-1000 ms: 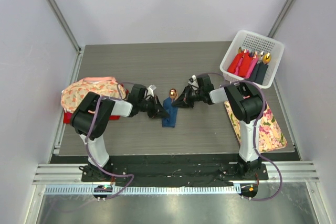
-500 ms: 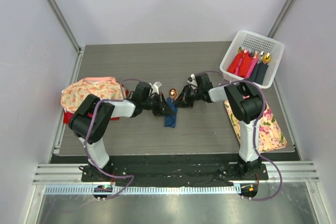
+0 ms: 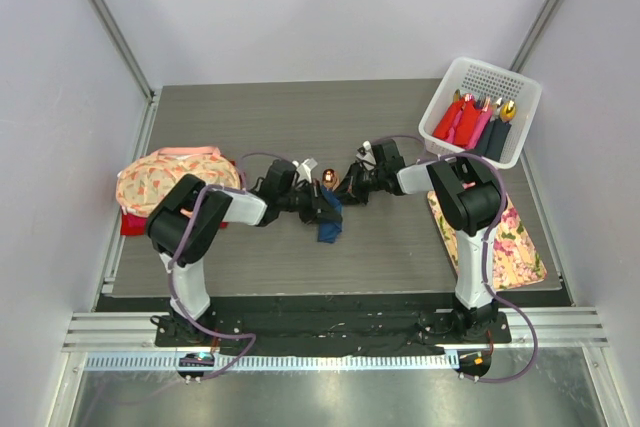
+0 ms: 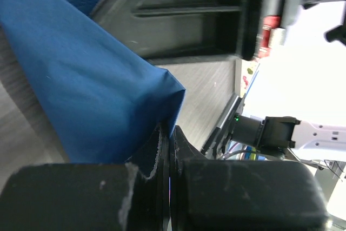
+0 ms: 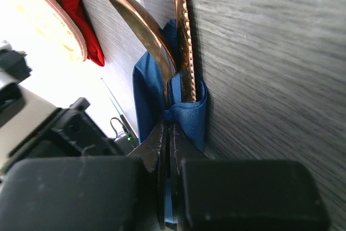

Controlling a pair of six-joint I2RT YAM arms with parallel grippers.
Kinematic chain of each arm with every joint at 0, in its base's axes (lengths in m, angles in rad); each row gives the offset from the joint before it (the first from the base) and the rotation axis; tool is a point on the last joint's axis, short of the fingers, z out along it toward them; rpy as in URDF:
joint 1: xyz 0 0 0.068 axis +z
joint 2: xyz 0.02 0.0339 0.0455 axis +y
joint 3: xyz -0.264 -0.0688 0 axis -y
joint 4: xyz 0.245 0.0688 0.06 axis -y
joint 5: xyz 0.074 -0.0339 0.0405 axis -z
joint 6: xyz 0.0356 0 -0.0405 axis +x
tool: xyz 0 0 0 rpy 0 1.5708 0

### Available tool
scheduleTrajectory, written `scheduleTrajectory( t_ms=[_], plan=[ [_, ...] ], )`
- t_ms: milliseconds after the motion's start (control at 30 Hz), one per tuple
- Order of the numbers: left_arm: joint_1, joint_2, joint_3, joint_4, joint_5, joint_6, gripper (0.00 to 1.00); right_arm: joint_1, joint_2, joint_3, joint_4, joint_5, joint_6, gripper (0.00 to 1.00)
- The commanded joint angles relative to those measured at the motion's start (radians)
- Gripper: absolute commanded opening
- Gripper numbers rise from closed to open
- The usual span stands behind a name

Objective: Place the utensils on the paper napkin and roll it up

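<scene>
The dark blue paper napkin [image 3: 328, 223] lies bunched mid-table, folded around the copper utensils, whose spoon bowl [image 3: 329, 178] pokes out at its far end. My left gripper [image 3: 322, 205] is shut, its tips pinching the napkin's edge; in the left wrist view the napkin [image 4: 81, 79] fills the left side above the gripper [image 4: 168, 130]. My right gripper [image 3: 346, 190] is shut on a fold of the napkin [image 5: 193, 120]. In the right wrist view a serrated knife [image 5: 184, 36] and another copper piece [image 5: 139, 22] stick out beyond the gripper [image 5: 168, 126].
A white basket [image 3: 441, 107] at the back right holds red, pink and dark rolls with gold tips. A floral cloth [image 3: 165, 173] on something red [image 3: 130, 225] sits at the left. Another floral cloth [image 3: 516, 239] lies at the right edge.
My left gripper has moved right and slightly up, carrying the edge of the napkin, which is now more bunched and folded over. The right gripper has barely moved.
</scene>
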Motion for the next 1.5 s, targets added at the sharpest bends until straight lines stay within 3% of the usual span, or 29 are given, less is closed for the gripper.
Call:
scheduleTrajectory(
  t_ms=[0, 500, 667, 1033, 1367, 1467],
  plan=[
    [-0.018, 0.042, 0.034, 0.131, 0.019, -0.020, 0.00, 0.016, 0.040, -0.017, -0.101, 0.162, -0.070, 0.01],
    [-0.030, 0.148, 0.005, 0.187, 0.001, -0.022, 0.01, 0.019, 0.043, -0.019, -0.112, 0.162, -0.075, 0.01],
    [-0.010, 0.191, 0.000, 0.151, -0.005, -0.011, 0.02, 0.015, 0.013, 0.022, -0.211, 0.169, -0.142, 0.01],
    [0.006, 0.214, -0.015, 0.117, -0.019, 0.006, 0.03, -0.050, -0.078, 0.235, -0.519, 0.208, -0.313, 0.15],
    [0.005, 0.213, 0.000, 0.114, 0.002, 0.027, 0.07, -0.059, -0.162, 0.243, -0.540, 0.107, -0.325, 0.31],
    [0.003, 0.210, -0.002, 0.119, 0.011, 0.030, 0.10, -0.059, -0.162, 0.219, -0.534, 0.099, -0.331, 0.40]
  ],
)
